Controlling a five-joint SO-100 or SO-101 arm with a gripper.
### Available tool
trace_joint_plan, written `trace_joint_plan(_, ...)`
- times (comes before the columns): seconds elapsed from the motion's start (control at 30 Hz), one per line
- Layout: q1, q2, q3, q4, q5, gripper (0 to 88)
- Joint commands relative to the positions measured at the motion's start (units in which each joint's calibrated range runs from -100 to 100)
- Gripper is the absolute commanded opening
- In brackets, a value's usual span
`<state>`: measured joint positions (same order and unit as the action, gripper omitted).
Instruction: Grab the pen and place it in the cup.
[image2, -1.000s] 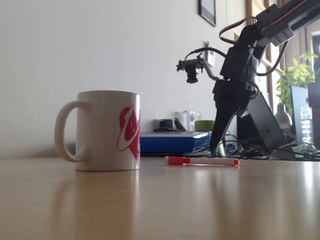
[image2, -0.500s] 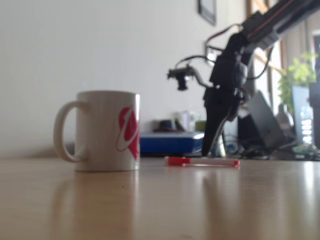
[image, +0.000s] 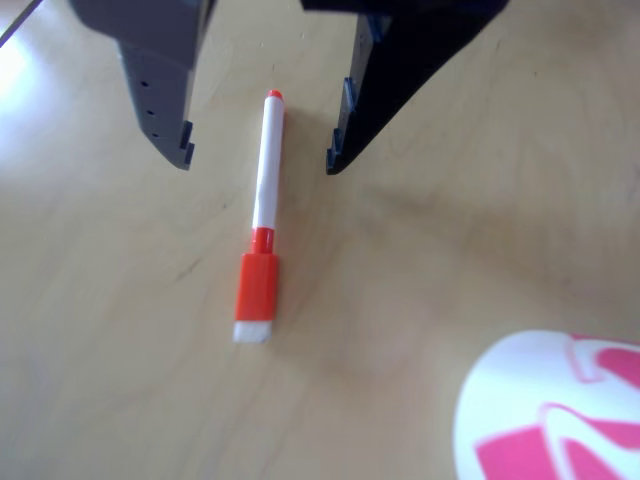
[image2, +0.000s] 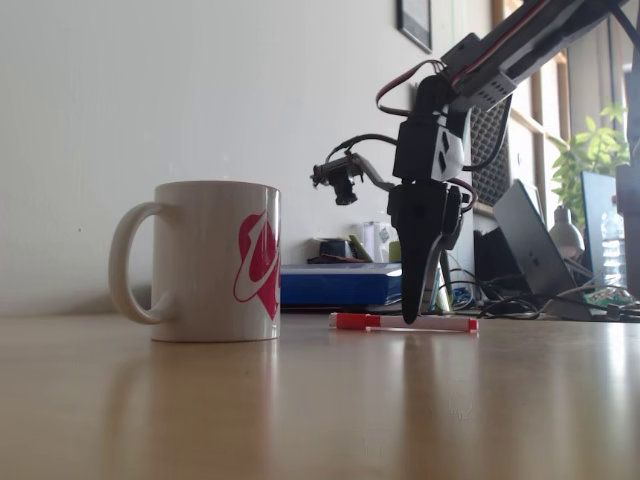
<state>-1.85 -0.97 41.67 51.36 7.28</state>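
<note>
The gripper (image: 258, 163) is held spread wide, its two fingers set on either side of the pen (image: 260, 222) without touching it. In the fixed view the fingertips (image2: 409, 318) are seen low over the pen (image2: 404, 322), which lies flat on the wooden table (image2: 320, 400). The cup (image2: 215, 260) stands upright to the left, well apart; its inside cannot be seen.

In the fixed view the cup (image2: 205, 262) stands on the table (image2: 320, 410) at the left, and the pen (image2: 403, 322) lies flat on the table to its right, apart from it. The gripper (image2: 410, 318) hangs over the pen's middle, its tips just above the table. In the other view its two fingers (image: 160, 90) sit either side of the pen's barrel without touching it, jaws apart.
</note>
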Motion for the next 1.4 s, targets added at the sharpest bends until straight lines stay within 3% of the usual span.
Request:
trace_joint_plan(0.0,0.55,3.79,-7.13,3.91,-0.29,32.7)
trace_joint_plan(0.5,1.64,9.02,-12.74,8.04,-0.29,31.9)
trace_joint_plan(0.87,1.64,9.02,-12.65,8.04,-0.61,3.8)
trace_joint_plan(1.37,1.8,4.37,-10.02,3.74,-0.76,1.2)
